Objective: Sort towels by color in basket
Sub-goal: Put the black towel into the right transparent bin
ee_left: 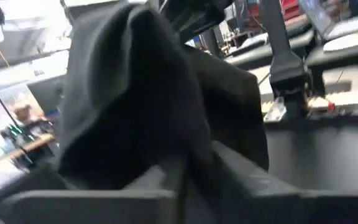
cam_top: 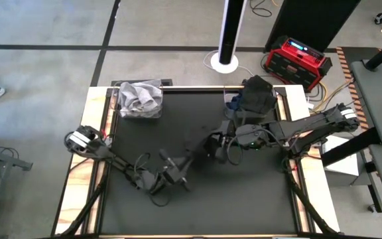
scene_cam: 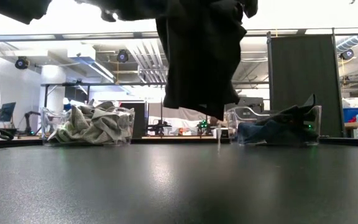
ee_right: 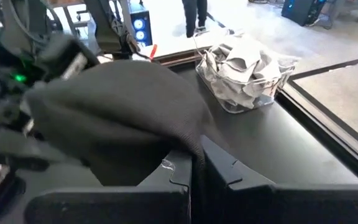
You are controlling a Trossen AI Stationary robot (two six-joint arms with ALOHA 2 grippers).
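Black towel (scene_cam: 201, 59) is hanging above mid-table, both the right gripper (ee_right: 194, 165) and left gripper (ee_left: 191, 168) clenching its edges; they should be lifting evenly, carrying it clear toward the dark-cloth basket (cam_top: 257, 93).

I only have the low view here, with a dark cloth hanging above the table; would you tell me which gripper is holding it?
Observer: Both. The right gripper is shut on the black towel, and the left gripper is pinching its other end, above the middle of the table.
Operator: Thank you. Which side is the clear basket of light towels on?
Observer: From above, the basket of light towels sits at the table's far left corner.
Operator: And the dark ones?
Observer: The basket of dark towels is at the far right corner, just beyond the right arm.
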